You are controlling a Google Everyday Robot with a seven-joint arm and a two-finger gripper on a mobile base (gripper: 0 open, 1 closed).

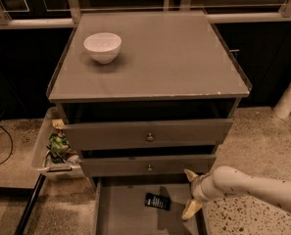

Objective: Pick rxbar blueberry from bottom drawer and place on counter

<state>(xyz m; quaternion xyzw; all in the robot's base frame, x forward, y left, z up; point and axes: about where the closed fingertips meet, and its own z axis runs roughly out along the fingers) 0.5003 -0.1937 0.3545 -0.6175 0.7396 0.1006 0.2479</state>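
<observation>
Camera view: rxbar blueberry [157, 201] in bottom drawer [123, 212], long axis left-right; gripper [190, 192] spread, beside.

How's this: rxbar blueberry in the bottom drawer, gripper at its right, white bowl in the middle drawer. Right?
No. The camera view shows the white bowl on the counter, not in a drawer. The rxbar blueberry does lie in the bottom drawer, with the gripper, fingers open, at its right.
</observation>
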